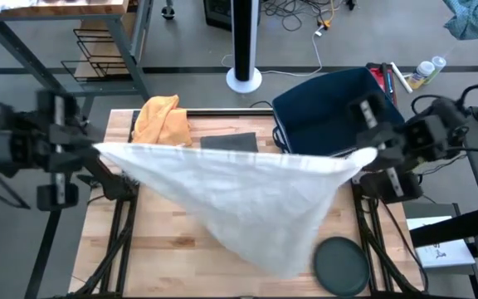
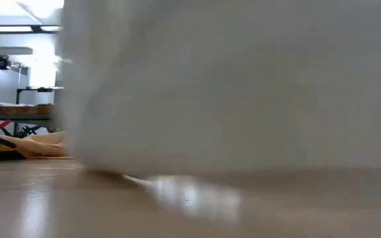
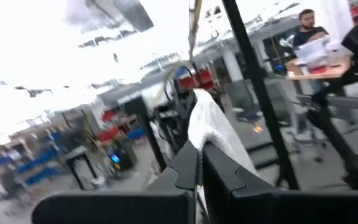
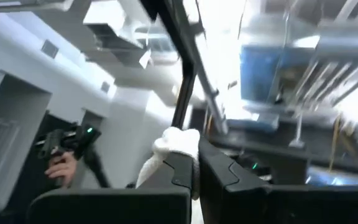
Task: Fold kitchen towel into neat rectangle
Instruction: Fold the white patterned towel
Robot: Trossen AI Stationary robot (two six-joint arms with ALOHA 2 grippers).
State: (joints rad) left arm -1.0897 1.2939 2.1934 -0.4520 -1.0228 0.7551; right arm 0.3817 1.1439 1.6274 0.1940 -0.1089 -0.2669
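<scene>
The left tool [image 1: 98, 149] is clamped tight on one corner of the white kitchen towel [image 1: 239, 195], raised above the left edge of the tabletop [image 1: 173, 249]. In the left wrist view its two dark fingers [image 3: 219, 171] meet with a bunched fold of the cloth standing out just past their tips. The right tool [image 1: 370, 158] is likewise closed hard on the opposite corner, above the right edge of the tabletop; in the right wrist view a white knot of towel sits pinched at its fingers [image 4: 185, 171].

Between the two tools the towel's upper hem runs nearly taut and level. Below that line the cloth hangs in a broad triangle, narrowing to a point that droops toward the front of the tabletop. In the low view the towel fills almost the whole frame, its lower part reaching the wood.

Just beside the hanging point, on the right tool's side, lies a dark round disc [image 1: 341, 266]. Behind the hem, nearer the left tool, rests a crumpled orange cloth [image 1: 162, 120]; nearer the right tool stands a dark blue bin [image 1: 330, 104].
</scene>
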